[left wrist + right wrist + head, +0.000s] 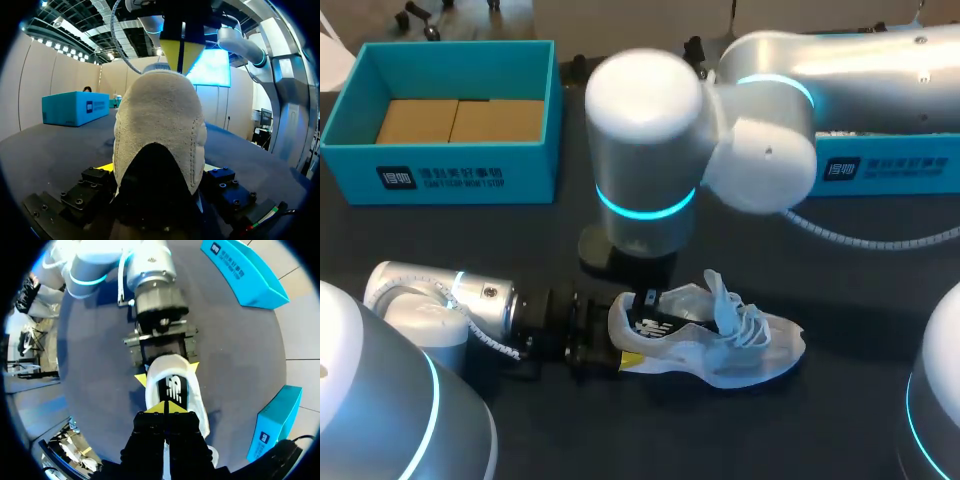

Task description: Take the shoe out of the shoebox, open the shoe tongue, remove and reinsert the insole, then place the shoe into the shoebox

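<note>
A white lace-up shoe [745,352] sits upright on the dark table, toe to the right. My left gripper [618,342] holds its heel [160,130], one yellow finger on each side [167,372]. My right gripper [648,300] hangs over the shoe's opening with its yellow tips [165,407] pressed together. Those tips point down just behind the heel collar [182,55], at the black insole [172,387] with a white logo. I cannot tell whether they pinch the insole.
The open teal shoebox [440,170] with a cardboard bottom stands at the back left. A second teal box part [885,168] lies at the back right, under my right arm. Bare dark table lies in front of the shoe.
</note>
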